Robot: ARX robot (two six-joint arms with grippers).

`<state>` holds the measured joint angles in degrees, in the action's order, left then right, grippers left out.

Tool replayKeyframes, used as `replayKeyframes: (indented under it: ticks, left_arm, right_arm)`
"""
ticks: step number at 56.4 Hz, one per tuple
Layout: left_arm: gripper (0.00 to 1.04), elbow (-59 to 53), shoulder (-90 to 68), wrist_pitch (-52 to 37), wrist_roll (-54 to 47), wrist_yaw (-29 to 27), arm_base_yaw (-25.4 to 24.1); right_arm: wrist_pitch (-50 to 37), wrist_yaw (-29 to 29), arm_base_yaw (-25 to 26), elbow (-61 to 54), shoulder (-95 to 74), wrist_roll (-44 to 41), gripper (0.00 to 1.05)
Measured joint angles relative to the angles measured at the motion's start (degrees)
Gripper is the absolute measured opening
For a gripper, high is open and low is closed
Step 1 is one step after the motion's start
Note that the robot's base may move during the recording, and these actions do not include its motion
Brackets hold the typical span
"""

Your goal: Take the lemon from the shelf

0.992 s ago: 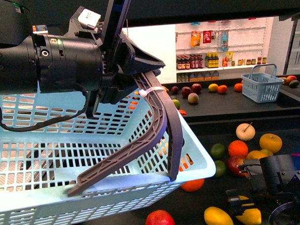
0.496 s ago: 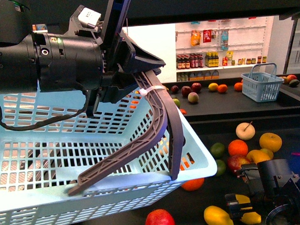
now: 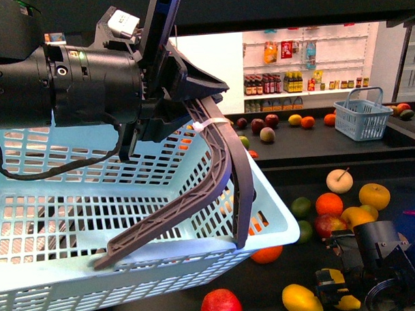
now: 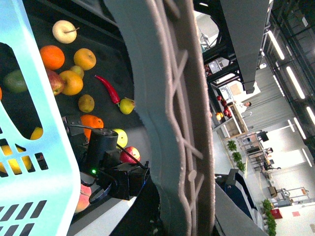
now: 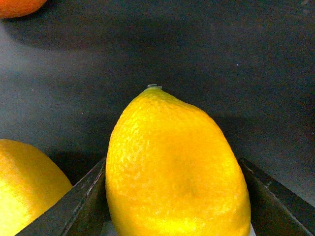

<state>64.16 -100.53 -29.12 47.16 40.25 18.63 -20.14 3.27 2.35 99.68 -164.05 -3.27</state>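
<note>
The lemon [image 5: 177, 167], bright yellow and pointed at its tip, fills the right wrist view, and my right gripper [image 5: 174, 206] is shut on it with a dark finger on each side. From the front, that gripper [image 3: 340, 293] sits low at the right on the shelf's black tray [image 3: 280, 279], the lemon [image 3: 347, 303] showing under it. A second yellow lemon-like fruit [image 3: 301, 300] lies just left of it. My left gripper [image 3: 192, 115] is shut on the grey basket handle [image 3: 225, 168] and holds the light-blue basket [image 3: 281, 218] up in front.
Oranges [image 3: 329, 204], limes [image 3: 301, 207], a red apple [image 3: 221, 306] and other fruit lie on the tray around my right gripper. On the upper tray stand a small blue basket [image 3: 360, 119] and more fruit. White wall shelves [image 3: 300, 70] with bottles are behind.
My right arm has sunk a little and shifted slightly left, with the lemon still between its fingers. The left arm and the basket have not moved.
</note>
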Motion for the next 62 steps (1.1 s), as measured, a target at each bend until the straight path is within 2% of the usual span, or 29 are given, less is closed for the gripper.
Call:
replayKeyframes:
  ticks: [14,20,30,48,62]
  left_arm:
    - [0.1,0.0,0.0,0.0,0.0,0.0,0.0]
    - [0.1,0.0,0.0,0.0,0.0,0.0,0.0]
    - [0.1,0.0,0.0,0.0,0.0,0.0,0.0]
    - [0.1,0.0,0.0,0.0,0.0,0.0,0.0]
    - [0.1,0.0,0.0,0.0,0.0,0.0,0.0]
  right_arm:
    - [0.3,-0.3,0.2,-0.6,0.6,1.6,0.69]
    - [-1.4,-1.0,0.4,-4.7,3.9,4.1,0.67]
    - [-4.7,0.9,1.3,-10.4,13.2,10.9,0.66]
    - [-12.3,7.1,3.2,-22.3,37.7,24.8,0.66]
    - [-16.9,17.8,0.4,-32.8,51.3,36.3,0.66]
